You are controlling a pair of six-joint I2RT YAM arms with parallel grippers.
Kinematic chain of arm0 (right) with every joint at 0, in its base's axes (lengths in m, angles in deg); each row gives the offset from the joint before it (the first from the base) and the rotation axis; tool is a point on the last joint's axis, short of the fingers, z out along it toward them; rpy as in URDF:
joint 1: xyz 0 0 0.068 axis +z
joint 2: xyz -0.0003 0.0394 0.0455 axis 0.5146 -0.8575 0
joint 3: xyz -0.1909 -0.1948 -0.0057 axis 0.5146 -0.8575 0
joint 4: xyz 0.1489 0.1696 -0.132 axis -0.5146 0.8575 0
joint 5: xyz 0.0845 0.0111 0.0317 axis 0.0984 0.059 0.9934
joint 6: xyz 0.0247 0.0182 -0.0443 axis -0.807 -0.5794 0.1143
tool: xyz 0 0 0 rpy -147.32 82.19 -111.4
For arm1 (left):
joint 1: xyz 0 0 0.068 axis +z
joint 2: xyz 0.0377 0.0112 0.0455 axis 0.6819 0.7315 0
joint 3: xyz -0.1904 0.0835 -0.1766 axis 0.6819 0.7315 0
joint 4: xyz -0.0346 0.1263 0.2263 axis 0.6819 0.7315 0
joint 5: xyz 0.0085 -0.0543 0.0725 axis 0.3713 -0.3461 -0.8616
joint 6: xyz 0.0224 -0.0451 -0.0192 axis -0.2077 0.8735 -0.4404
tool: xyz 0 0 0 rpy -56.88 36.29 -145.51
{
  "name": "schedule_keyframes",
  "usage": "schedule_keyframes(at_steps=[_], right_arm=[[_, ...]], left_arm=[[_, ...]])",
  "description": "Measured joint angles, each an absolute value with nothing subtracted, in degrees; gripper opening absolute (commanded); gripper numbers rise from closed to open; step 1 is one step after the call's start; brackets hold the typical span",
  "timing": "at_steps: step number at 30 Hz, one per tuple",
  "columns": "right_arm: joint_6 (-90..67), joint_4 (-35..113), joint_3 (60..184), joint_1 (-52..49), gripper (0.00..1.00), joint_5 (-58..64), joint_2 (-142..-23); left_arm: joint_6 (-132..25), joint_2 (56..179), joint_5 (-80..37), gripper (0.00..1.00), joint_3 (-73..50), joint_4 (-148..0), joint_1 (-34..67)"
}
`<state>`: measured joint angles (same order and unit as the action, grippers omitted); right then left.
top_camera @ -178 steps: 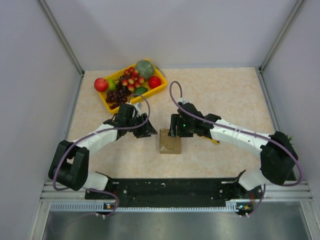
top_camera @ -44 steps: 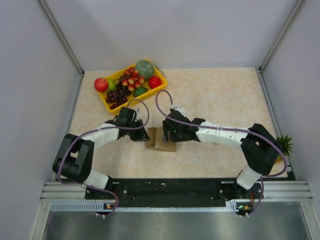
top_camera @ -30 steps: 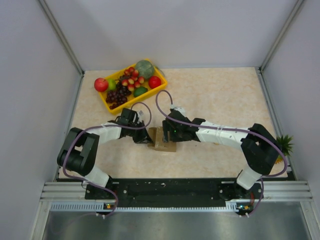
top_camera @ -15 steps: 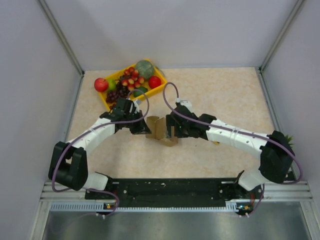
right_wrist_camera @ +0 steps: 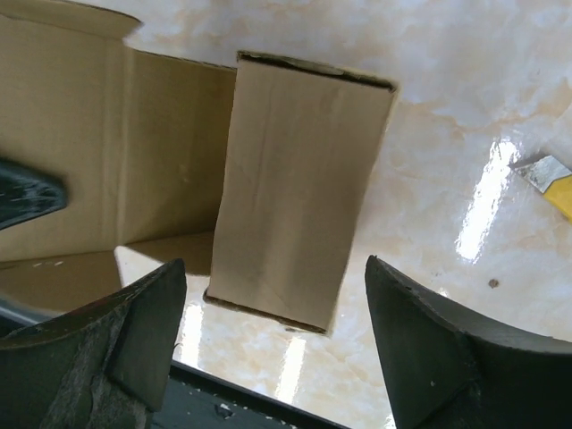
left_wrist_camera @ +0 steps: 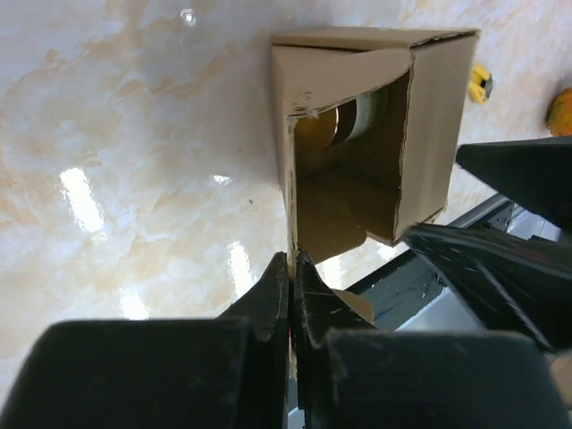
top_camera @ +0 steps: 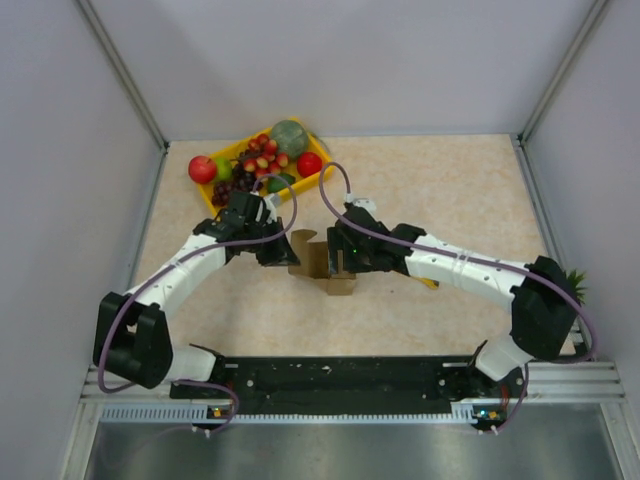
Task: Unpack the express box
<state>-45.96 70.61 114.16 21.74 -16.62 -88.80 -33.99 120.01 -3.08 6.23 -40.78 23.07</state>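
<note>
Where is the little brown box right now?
In the top view, the express box sits mid-table between the left gripper and the right gripper, nearer the arms than the yellow fruit tray.

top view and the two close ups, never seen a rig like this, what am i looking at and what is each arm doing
These are two robot arms bolted at the near edge of a table, each ending in a two-finger gripper. The wide picture comes from a fixed camera above and behind them. Each close-up comes from a small camera on one wrist, so the dark shapes at the bottom are that arm's own fingers.

On the table are a yellow tray of fruit and a small brown cardboard express box, standing open. The left gripper is shut on the thin edge of the box's flap. The right gripper is open, one finger either side of the box, with no clear touch. Inside the box something pale and round shows; I cannot tell what it is.
</note>
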Motion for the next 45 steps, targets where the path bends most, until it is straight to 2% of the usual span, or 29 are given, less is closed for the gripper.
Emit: schedule_keyframes(at_steps=[9,26,29,32,34,40,45], right_arm=[[-48.59,70.46,111.17,21.74,0.75,-17.63,-90.85],[-50.68,74.17,107.52,21.74,0.74,-23.64,-85.39],[-49.37,75.2,109.16,21.74,0.73,-24.03,-84.91],[-46.47,75.13,112.39,21.74,0.73,-23.86,-85.13],[-44.35,74.65,114.29,21.74,0.7,-23.35,-85.76],[-36.87,72.6,117.96,21.78,0.65,-19.84,-92.01],[-32.04,72.05,119.6,21.78,0.68,-17.43,-98.68]], left_arm=[[-36.42,117.96,-3.76,0.0,3.21,-36.82,23.24],[-40.55,113.87,-4.79,0.01,-2.75,-29.61,24.42],[-41.01,113.87,-5.0,0.04,-2.75,-29.26,24.57],[-41.31,113.87,-5.55,0.12,-2.75,-28.8,24.86],[-41.69,113.85,-6.27,0.22,-2.73,-28.34,25.1],[-43.63,113.21,-9.33,0.32,-1.99,-27.68,26.5],[-44.72,112.6,-12.55,0.38,-0.72,-26.79,27.35]])
